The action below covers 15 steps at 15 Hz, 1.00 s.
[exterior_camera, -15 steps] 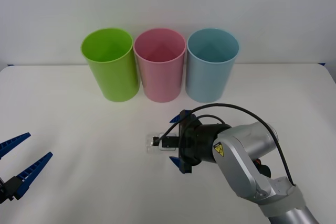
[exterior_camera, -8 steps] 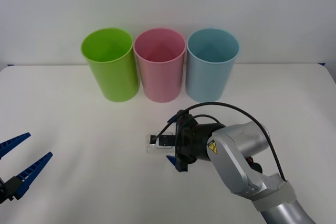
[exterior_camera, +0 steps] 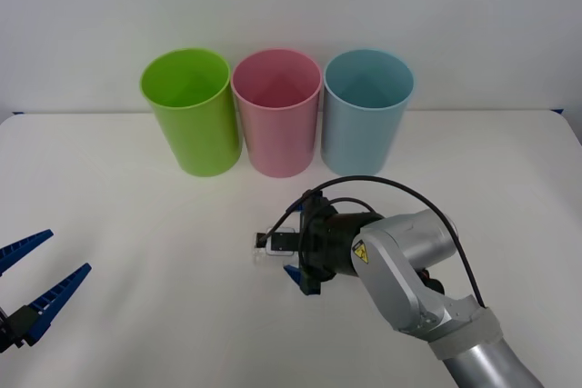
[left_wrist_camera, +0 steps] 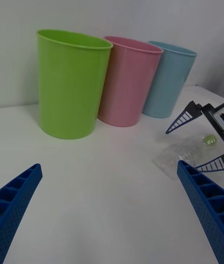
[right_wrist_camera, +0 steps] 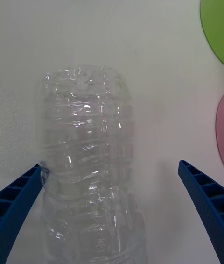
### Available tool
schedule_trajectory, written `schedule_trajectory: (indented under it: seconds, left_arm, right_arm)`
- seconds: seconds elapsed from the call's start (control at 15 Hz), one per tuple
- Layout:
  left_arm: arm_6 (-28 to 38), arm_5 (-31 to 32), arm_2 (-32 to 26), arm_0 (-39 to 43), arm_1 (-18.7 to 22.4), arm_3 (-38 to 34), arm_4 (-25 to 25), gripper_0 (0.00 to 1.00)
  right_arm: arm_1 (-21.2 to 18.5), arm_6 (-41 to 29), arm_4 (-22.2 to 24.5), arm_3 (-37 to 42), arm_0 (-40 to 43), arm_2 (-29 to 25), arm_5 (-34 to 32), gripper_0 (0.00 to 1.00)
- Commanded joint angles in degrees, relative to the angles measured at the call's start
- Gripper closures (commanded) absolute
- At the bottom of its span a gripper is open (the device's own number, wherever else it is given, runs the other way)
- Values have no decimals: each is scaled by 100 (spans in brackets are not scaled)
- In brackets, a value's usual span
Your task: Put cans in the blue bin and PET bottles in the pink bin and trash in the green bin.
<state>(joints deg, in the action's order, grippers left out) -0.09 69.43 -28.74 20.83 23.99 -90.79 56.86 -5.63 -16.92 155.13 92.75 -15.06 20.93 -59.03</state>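
Bright, even, diffuse light falls on the white surface [exterior_camera: 127, 224], with no harsh glare. Shadows are faint and soft: a pale one lies at the foot of the tall lime-green plastic bin [exterior_camera: 191, 111]. In the right wrist view the small clear crinkled plastic bottle [right_wrist_camera: 86, 161] carries small white glints on its ridges, and the close blue ribbed fingers [right_wrist_camera: 203, 198] look slightly soft. The left wrist view is crisp on the bins, softer at the bottom corners.
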Motion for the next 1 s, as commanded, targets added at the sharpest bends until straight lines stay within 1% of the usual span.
schedule_trajectory:
  seconds: [0.07,0.87,1.0]
  left_arm:
    - [0,0,0,0,0,0,0,0]
    - [0,0,0,0,0,0,0,0]
    - [0,0,0,0,0,0,0,0]
  right_arm:
    - [1,93,0,-3,-23,25,32,100]
    - [1,251,-9,15,-32,60,138,100]
    - [-34,216,-141,103,-23,60,138,100]
